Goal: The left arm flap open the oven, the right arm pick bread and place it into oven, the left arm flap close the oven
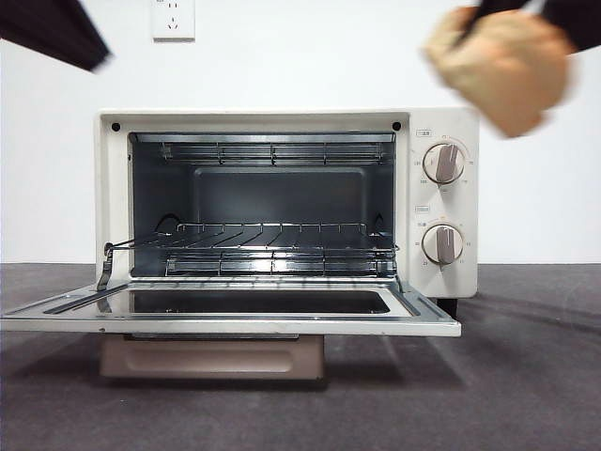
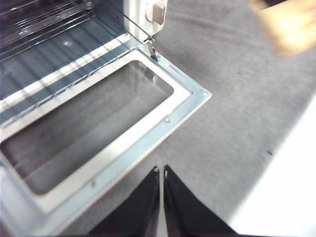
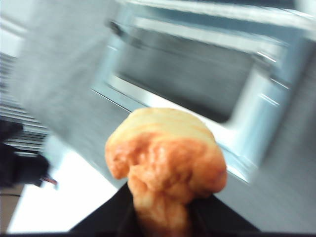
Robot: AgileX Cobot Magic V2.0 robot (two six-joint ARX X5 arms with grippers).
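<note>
One bun only, and it is in the air: the bread (image 3: 165, 163) sits clamped between the jaws of the right gripper (image 3: 163, 217), which bite its lower, narrower end while the lumpy crown stands free above them. Crust looks glossy and golden-orange, so likely a little slick; the body reads as light and soft, easily dented. Judgement: the low grip is adequate for a light load, but a gentle squeeze across the middle would be steadier, and a hard pinch risks crushing it. Nearest on the table (image 1: 526, 376) lies the dropped door (image 1: 235, 315) of the oven (image 1: 286, 202), folded flat and level, glass pane up, beige handle hanging beneath the front edge. Behind it the cavity stands open, wire rack (image 1: 272, 246) bare and waiting. Two knobs (image 1: 443, 202) on the right panel. In the front view the bread hangs blurred, high and right of the oven, above the knob panel, well apart from the opening. Left gripper (image 2: 161, 170) hovers high at the upper left of the front view, jaws drawn together, holding nothing. White wall and a socket (image 1: 174, 19) beyond.
</note>
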